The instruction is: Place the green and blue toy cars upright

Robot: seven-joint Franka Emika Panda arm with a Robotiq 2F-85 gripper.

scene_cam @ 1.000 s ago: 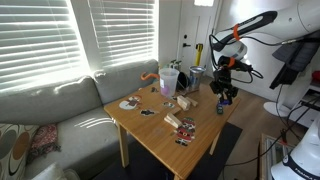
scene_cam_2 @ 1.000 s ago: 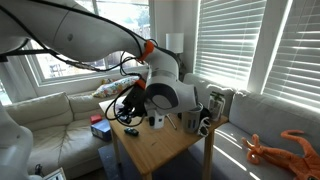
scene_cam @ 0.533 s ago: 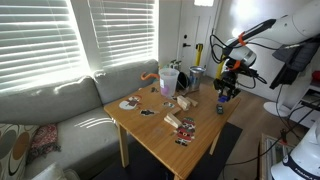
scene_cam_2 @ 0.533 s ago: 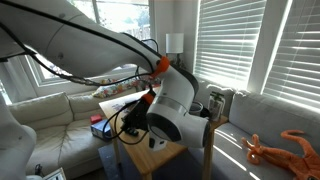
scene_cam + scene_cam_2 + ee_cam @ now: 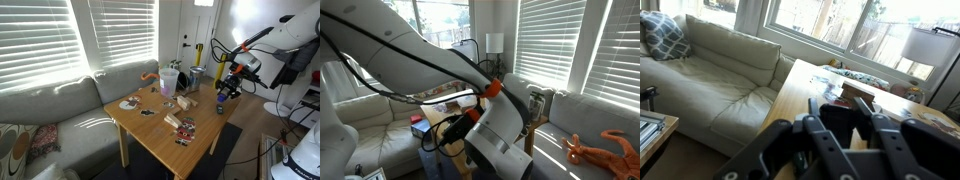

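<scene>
Wooden table (image 5: pixel 160 135) is carrying cups (image 5: pixel 170 80) and plain wooden blocks (image 5: pixel 172 120). Gripper (image 5: pixel 228 92) is hovering above its far right edge, jaws partly open, likely for turning a toy car upright; any car held is not showing clearly.

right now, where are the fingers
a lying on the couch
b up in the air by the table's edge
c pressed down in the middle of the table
b: in an exterior view the fingers hang clear above the table, at its edge and not over its middle.
</scene>
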